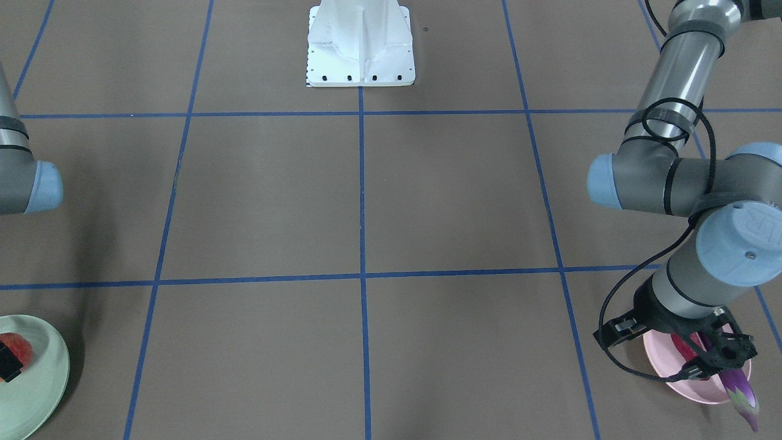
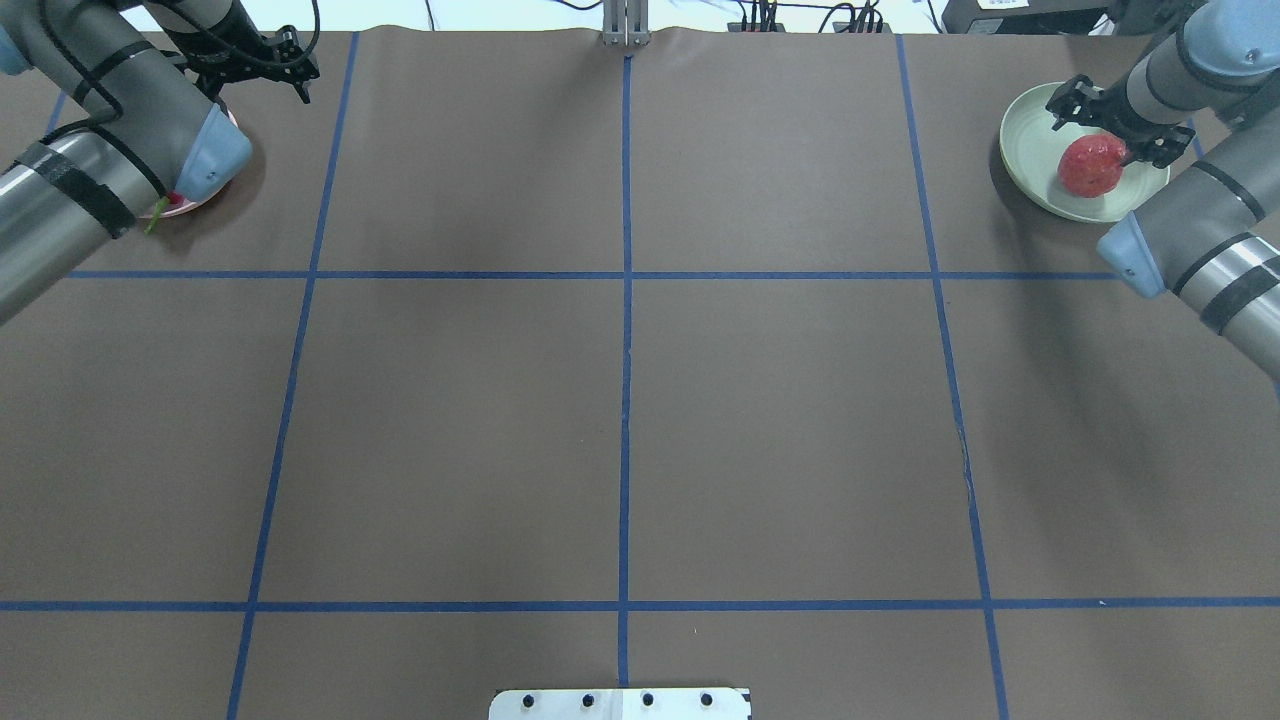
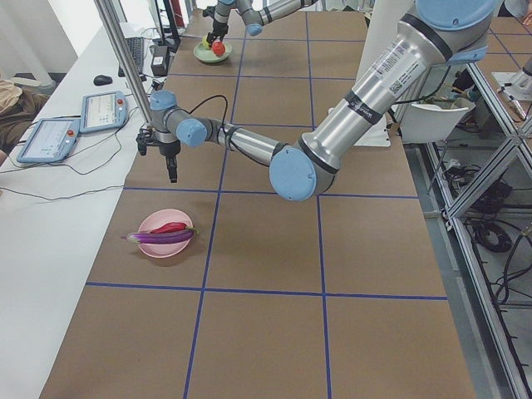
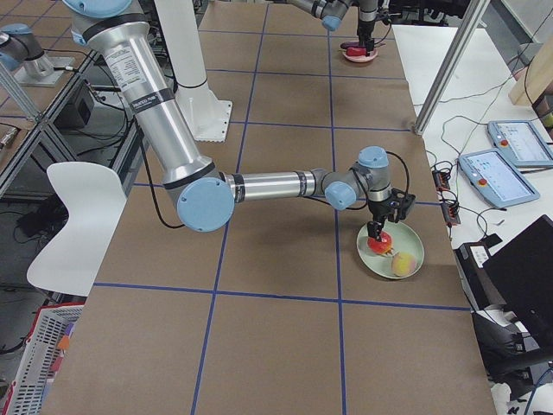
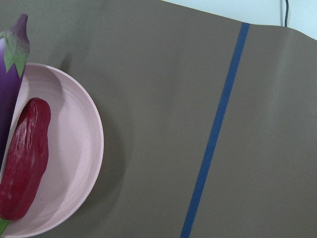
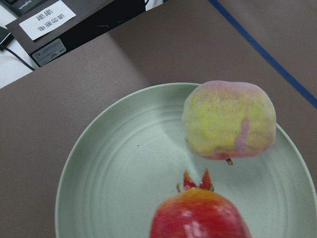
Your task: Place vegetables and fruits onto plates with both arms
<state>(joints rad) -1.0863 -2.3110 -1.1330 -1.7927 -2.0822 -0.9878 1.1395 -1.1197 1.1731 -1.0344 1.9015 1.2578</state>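
The pink plate [image 3: 150,248] holds the purple eggplant [image 3: 162,238] and the red chili [image 3: 169,227]; both also show in the left wrist view, eggplant [image 5: 11,74] and chili [image 5: 27,158]. My left gripper [image 3: 172,173] hangs empty and open, raised beside that plate. The mint green plate [image 4: 413,239] holds the peach [image 4: 404,263] and the pomegranate [image 4: 378,245]. My right gripper [image 4: 374,232] is down over the pomegranate [image 2: 1090,165], its fingers open. The right wrist view shows the peach [image 6: 229,120] and the pomegranate [image 6: 198,215] side by side on the green plate [image 6: 124,168].
The white base block [image 1: 360,43] stands at the robot's side of the table. Blue tape lines [image 2: 625,300] cross the brown table cover. Tablets and cables [image 3: 100,108] lie on the white bench past the far edge. Both plates sit at the far corners.
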